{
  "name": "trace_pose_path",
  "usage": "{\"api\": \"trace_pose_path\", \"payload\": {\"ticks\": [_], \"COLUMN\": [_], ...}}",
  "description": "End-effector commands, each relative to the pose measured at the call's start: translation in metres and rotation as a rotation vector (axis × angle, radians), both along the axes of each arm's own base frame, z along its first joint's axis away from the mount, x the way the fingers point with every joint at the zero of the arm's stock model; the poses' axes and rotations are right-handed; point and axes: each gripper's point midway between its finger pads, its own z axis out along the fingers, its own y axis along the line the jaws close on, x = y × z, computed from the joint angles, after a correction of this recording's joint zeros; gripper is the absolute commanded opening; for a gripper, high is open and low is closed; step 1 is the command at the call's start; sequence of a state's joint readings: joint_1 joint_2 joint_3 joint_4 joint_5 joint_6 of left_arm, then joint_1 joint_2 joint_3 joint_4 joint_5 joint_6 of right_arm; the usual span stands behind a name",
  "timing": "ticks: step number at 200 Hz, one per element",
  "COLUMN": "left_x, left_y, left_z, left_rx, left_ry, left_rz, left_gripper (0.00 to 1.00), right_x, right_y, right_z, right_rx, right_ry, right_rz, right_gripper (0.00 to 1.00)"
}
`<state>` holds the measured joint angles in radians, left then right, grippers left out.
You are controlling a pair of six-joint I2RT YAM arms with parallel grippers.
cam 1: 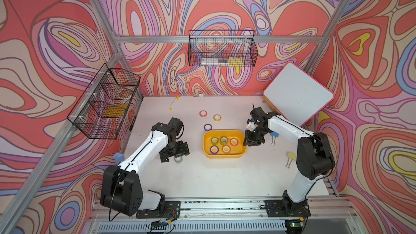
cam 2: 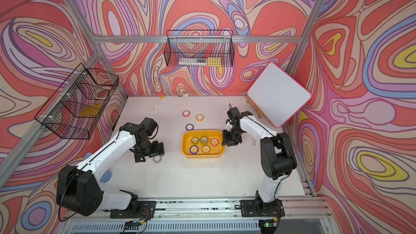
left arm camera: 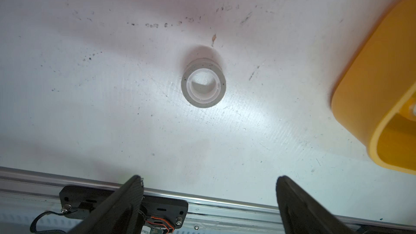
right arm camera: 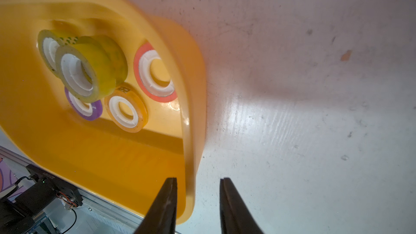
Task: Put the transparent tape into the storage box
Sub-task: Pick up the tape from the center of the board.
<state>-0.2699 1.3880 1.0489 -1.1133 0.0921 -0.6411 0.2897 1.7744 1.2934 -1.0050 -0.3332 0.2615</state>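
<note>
Swirl-patterned pink and coral walls (cam 1: 225,1) enclose a scuffed white tabletop (cam 1: 213,176). In both top views the shallow yellow-orange plastic storage box (cam 1: 224,155), rectangular with rounded corners, sits mid-table holding six tape rolls (cam 1: 225,149). The transparent tape (cam 1: 179,160), a clear roll with a white core, lies flat on the table outside the box, near its end on the robot's left. It is just beside the left gripper (cam 1: 175,153) and partly hidden by it. The right gripper (cam 1: 253,142) hangs at the box's opposite end wall. Left wrist view: the left gripper's black fingers (left arm camera: 131,192) are spread wide and empty. The transparent tape (left arm camera: 203,105) lies hole-up ahead of them, apart from both, with a corner of the box at the edge of view. Right wrist view: the right gripper's fingers (right arm camera: 166,199) stand partly apart, one inside and one outside the box's end wall, with no visible pinch on it. Judged risks: the clear roll shows weakly against the white surface, so a poorly centred descent could set a finger on its top face rather than past its side. Its smooth rim could slip or squirt out under a closing pinch, and carried low it could catch the box's wall. Any sideways move of the right gripper while it brackets the wall could drag or tip the box, shifting the drop target.
</note>
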Motion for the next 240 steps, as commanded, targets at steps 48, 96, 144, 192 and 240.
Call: {"api": "trace_pose_path", "payload": {"ticks": [48, 96, 144, 192, 240], "left_x": [0.015, 0.023, 0.033, 0.035, 0.035], "left_y": [0.007, 0.011, 0.016, 0.014, 0.013], "left_z": [-0.032, -0.049, -0.065, -0.073, -0.08], "left_rx": [0.0, 0.038, 0.084, 0.08, 0.07], "left_ry": [-0.012, 0.012, 0.026, 0.041, 0.043], "left_rz": [0.038, 0.018, -0.016, -0.026, -0.024], "left_gripper": [0.7, 0.66, 0.66, 0.64, 0.63], "right_x": [-0.002, 0.0, 0.001, -0.001, -0.002], "right_y": [0.004, 0.005, 0.004, 0.003, 0.002], "right_z": [0.004, 0.006, 0.008, 0.009, 0.009], "right_rx": [0.019, 0.022, 0.021, 0.015, 0.015], "right_ry": [-0.009, -0.013, -0.012, -0.012, -0.007], "right_rz": [0.004, -0.003, -0.007, -0.013, -0.019], "right_gripper": [0.28, 0.27, 0.27, 0.27, 0.26]}}
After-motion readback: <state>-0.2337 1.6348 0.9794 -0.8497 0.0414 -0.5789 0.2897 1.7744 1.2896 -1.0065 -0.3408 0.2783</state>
